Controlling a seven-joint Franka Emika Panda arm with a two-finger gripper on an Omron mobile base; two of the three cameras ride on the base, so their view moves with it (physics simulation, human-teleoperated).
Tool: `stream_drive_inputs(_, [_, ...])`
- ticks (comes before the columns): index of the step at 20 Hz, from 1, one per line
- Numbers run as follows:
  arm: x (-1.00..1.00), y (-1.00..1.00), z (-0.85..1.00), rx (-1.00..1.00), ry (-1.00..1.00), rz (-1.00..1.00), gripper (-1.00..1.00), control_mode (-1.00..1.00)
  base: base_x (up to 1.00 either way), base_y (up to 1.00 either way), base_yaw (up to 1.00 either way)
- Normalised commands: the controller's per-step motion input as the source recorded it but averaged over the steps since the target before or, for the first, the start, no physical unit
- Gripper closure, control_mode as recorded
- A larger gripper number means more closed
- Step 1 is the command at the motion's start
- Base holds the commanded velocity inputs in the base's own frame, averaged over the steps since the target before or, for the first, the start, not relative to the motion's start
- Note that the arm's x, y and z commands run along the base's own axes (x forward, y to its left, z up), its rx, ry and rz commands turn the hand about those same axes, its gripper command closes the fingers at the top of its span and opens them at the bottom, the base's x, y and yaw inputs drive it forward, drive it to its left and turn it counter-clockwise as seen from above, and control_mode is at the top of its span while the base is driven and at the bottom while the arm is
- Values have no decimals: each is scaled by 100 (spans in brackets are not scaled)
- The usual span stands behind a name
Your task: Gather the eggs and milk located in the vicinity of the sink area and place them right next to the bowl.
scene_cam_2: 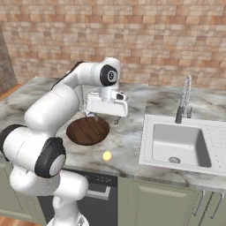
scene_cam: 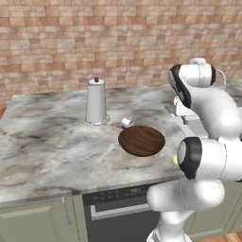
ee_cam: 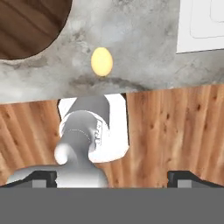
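Looking across the marble counter [scene_cam: 42, 142] that runs below the brick wall [scene_cam: 94, 38], we see it as the broadest surface here, carrying everything else. Set into its right part in the right base view is the sink [scene_cam_2: 181, 143], a pale rectangular basin with a ribbed drainboard on its far right and a chrome spring faucet [scene_cam_2: 184, 99] standing at its back edge. Our white arm [scene_cam_2: 57, 110] bends up over the counter, its hand held above the worktop between the bowl and the sink. The bowl [scene_cam: 142, 140] of dark brown wood sits near the front of the counter, left of the sink. A tall white-grey paper towel roll on a holder [scene_cam: 96, 101] with a dark knob stands upright behind and to the left of the bowl, apart from it. The milk [scene_cam: 126, 123], a small white carton with blue marks, sits just behind the bowl's rim, between the paper towel roll and the bowl; we cannot tell whether it touches the bowl. The egg [scene_cam_2: 107, 156] lies on the bare counter near the front edge, between the bowl and the sink and touching neither; in the hand view it appears just beside the bowl's curved edge. Our gripper [ee_cam: 113, 177] holds its two fingertips [ee_cam: 43, 177] spread wide apart, with nothing between them.
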Motion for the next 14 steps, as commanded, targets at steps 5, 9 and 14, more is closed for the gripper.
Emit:
stream_drive_inputs(5, [-27,0,-23,0,-42,18,-100,-100,0,0,0])
stream_drive_inputs(9, [-2,0,-50,0,-28,9,-100,-100,0,0,0])
stream_drive_inputs(14, [6,0,-13,0,-4,3,-100,-100,0,0,0])
